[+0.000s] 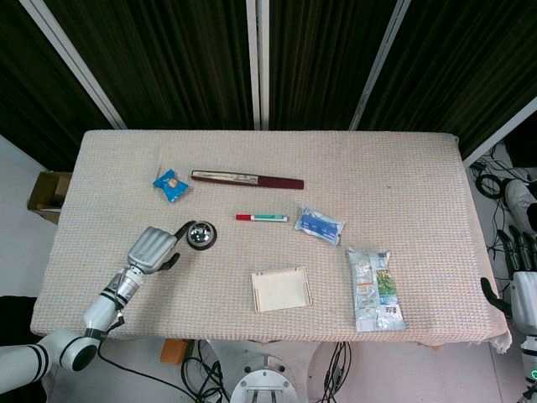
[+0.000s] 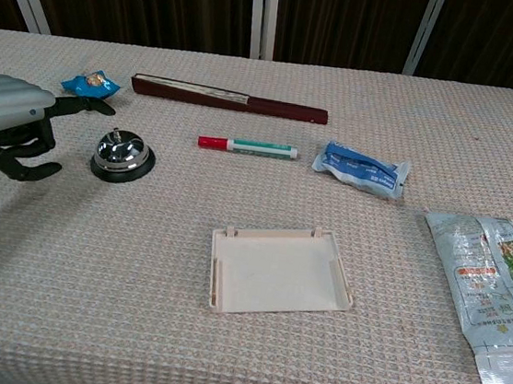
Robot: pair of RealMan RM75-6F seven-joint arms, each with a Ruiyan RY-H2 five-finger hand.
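My left hand [image 1: 153, 249] [image 2: 9, 122] rests just left of a silver call bell [image 1: 200, 236] [image 2: 123, 155] on a black base. It holds nothing; its dark fingers curl downward and one reaches toward the bell without touching it. My right hand [image 1: 522, 290] is at the far right edge of the head view, off the table's right corner. Its fingers point up and are empty. The chest view does not show it.
On the woven table cover [image 1: 403, 168] lie a blue snack packet [image 1: 170, 185] [image 2: 92, 84], a dark red folded fan [image 1: 247, 179] [image 2: 230, 99], a red-capped marker [image 1: 261, 218] [image 2: 248, 146], a blue-white pouch [image 1: 320, 225] [image 2: 361, 170], a beige tray [image 1: 281, 290] [image 2: 280, 272] and a silver bag [image 1: 375, 288] [image 2: 489, 291].
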